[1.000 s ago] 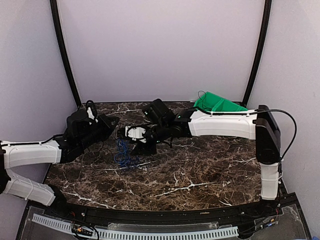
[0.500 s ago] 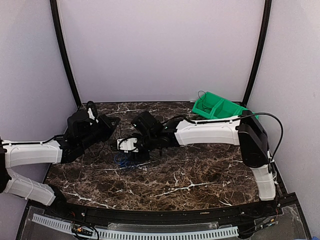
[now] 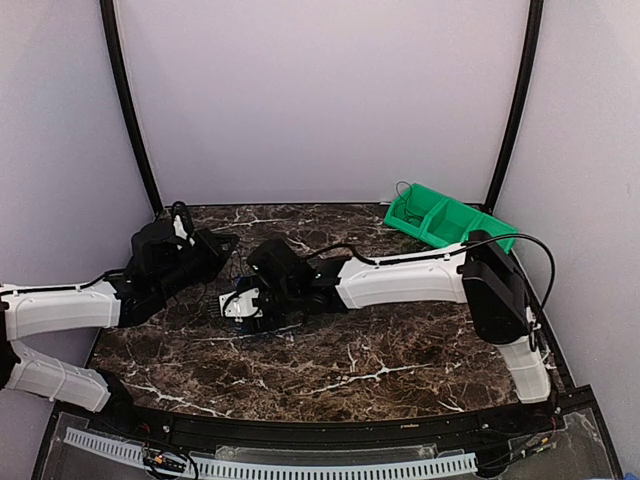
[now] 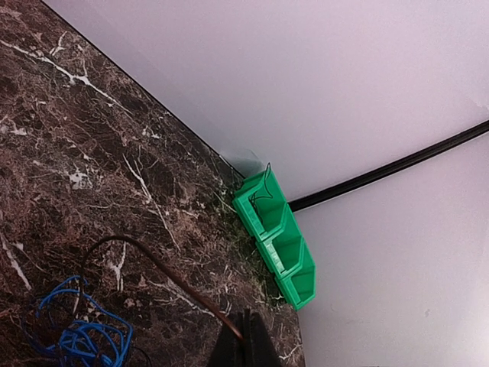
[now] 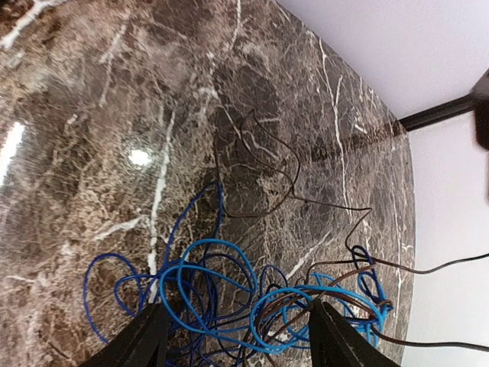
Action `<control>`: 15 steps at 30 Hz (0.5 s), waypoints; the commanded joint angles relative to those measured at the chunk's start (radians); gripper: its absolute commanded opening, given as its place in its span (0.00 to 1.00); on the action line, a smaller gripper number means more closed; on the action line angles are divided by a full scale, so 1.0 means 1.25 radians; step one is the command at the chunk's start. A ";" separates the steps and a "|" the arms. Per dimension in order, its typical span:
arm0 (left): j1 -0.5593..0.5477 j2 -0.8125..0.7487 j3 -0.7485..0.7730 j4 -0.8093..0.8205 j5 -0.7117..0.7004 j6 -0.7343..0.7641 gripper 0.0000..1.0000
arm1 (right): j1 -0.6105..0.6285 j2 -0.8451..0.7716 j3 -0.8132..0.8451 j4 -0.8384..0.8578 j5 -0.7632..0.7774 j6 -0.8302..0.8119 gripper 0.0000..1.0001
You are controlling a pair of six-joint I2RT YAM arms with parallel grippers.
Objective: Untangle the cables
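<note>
The cables are a loose clump of thin bright blue wires (image 5: 221,294) mixed with thin dark wires (image 5: 286,172), lying on the marble table. My right gripper (image 5: 241,340) is open, low over the clump, with the blue loops between its two fingers (image 5: 145,340). In the top view it (image 3: 238,303) hides most of the clump. My left gripper (image 4: 244,345) is shut on one thin dark wire (image 4: 157,264) that arcs back to the blue clump (image 4: 76,332). It sits left of the clump in the top view (image 3: 218,245).
A green divided bin (image 3: 445,222) stands at the back right corner, also in the left wrist view (image 4: 279,237), with a thin wire in its far compartment. The marble table (image 3: 400,340) is walled at the back and sides.
My right arm has swung left and down until its gripper is over the cable clump, uncovering the green bin. My left arm has barely moved.
</note>
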 commanded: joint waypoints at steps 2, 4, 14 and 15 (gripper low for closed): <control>0.004 -0.042 0.035 -0.039 0.011 0.001 0.00 | -0.008 0.096 0.039 0.076 0.114 -0.015 0.65; 0.004 -0.050 0.049 -0.053 0.016 0.008 0.00 | -0.015 0.132 0.056 0.069 0.127 -0.007 0.64; 0.004 -0.109 0.187 -0.181 0.019 0.096 0.00 | -0.044 0.184 0.033 -0.008 0.123 0.043 0.51; 0.004 -0.111 0.194 -0.193 0.019 0.109 0.00 | -0.046 0.180 0.020 -0.011 0.115 0.047 0.48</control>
